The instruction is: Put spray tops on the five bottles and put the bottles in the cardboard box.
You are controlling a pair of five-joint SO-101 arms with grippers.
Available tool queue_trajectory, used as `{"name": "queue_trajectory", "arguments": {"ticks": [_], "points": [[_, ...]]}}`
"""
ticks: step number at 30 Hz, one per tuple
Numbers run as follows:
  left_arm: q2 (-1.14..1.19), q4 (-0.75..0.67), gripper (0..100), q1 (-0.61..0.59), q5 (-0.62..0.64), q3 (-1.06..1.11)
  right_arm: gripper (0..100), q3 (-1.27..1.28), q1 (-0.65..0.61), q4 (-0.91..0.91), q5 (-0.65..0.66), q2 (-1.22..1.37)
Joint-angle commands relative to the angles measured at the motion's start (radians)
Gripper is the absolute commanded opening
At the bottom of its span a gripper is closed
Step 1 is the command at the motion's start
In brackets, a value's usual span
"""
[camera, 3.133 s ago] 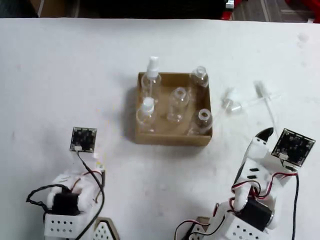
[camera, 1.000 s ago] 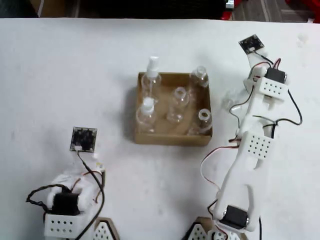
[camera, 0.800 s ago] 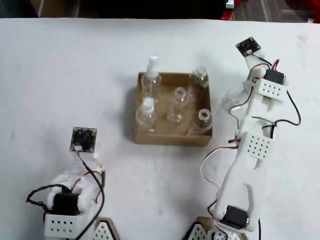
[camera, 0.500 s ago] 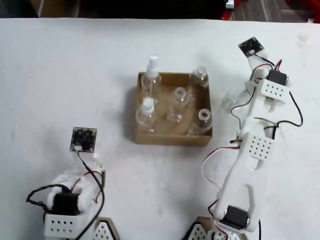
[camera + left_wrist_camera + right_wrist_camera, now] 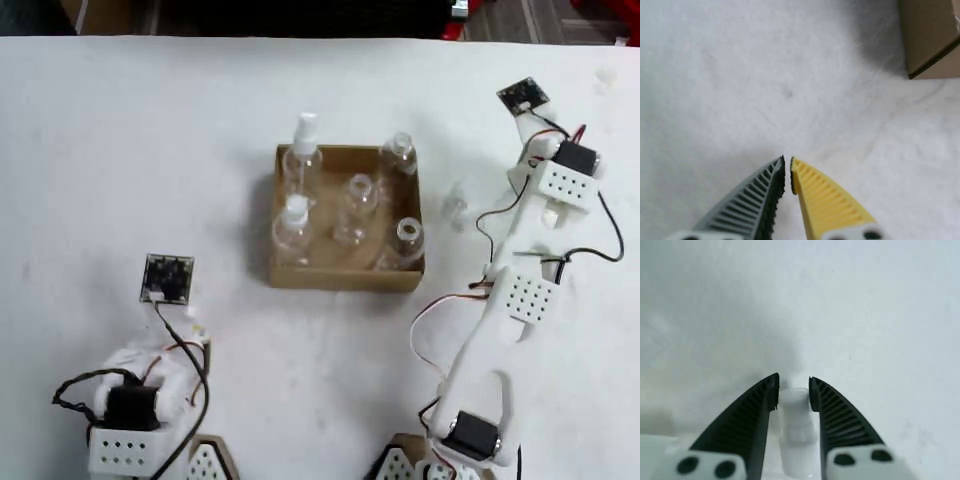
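The left gripper hangs over the white table, its grey and yellow fingers pressed together with nothing between them. Beyond its tips, off to the yellow finger's side, is a corner of the cardboard box.

In the high view the cardboard box lies ahead of the folded left arm, on the side towards the right arm. Five bottles stand upright inside it. The two nearest the left arm's side carry fitted spray tops. The other three have open necks.

Between the box and the outstretched right arm, near its wrist, a loose spray top lies on the table.

The right gripper pinches a white spray top between its two black fingers. The piece runs back from the fingertips toward the wrist. Whether it touches the table beyond the tips cannot be told.
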Motion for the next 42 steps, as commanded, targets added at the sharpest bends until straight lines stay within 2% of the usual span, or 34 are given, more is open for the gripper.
{"name": "queue_trajectory", "arguments": {"ticks": [1, 5, 13, 19, 24, 28, 42], "points": [[-0.001, -0.003, 2, 0.012, -0.011, -0.002, 4.0, -0.094, 0.010, 0.091, 0.003, -0.084], [-0.001, -0.003, 2, 0.012, -0.011, -0.002, 4.0, -0.091, 0.021, 0.186, -0.018, -0.213], [-0.001, -0.003, 2, 0.010, -0.011, -0.002, 4.0, -0.091, 0.045, 0.208, -0.213, -0.526], [-0.001, -0.003, 2, 0.010, -0.011, -0.002, 4.0, -0.091, 0.108, 0.117, -0.427, -0.708], [-0.001, -0.003, 2, 0.010, -0.011, -0.002, 3.9, -0.091, 0.137, 0.189, -0.608, -0.858], [-0.001, -0.003, 2, 0.010, -0.011, -0.002, 1.7, -0.086, 0.102, 0.305, -0.612, -0.972], [-0.001, -0.003, 2, 0.010, -0.011, -0.002, 1.5, -0.057, 0.084, 0.312, -0.621, -1.087]]}}
